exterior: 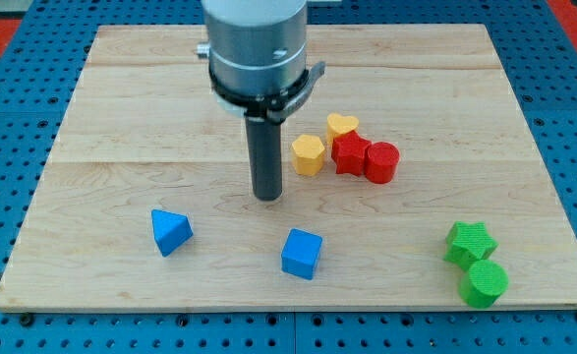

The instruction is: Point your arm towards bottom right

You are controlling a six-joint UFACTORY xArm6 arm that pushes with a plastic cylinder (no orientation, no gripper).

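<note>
— Where is your tip sitting right now?

— My tip is resting on the wooden board, near its middle, touching no block. I am carrying no claw at all, just a straight dark rod, so nothing is opening or closing.

— What is lying around it?

— The yellow hexagonal block is sitting just to the view's right of the rod, with the yellow heart above it, and the red star-like block and red cylinder are crowding beside them. The blue cube is lying below my tip, the blue wedge toward the bottom left.

— And the bottom right?

— The green star and green cylinder are sitting there together, well apart from my tip.
</note>
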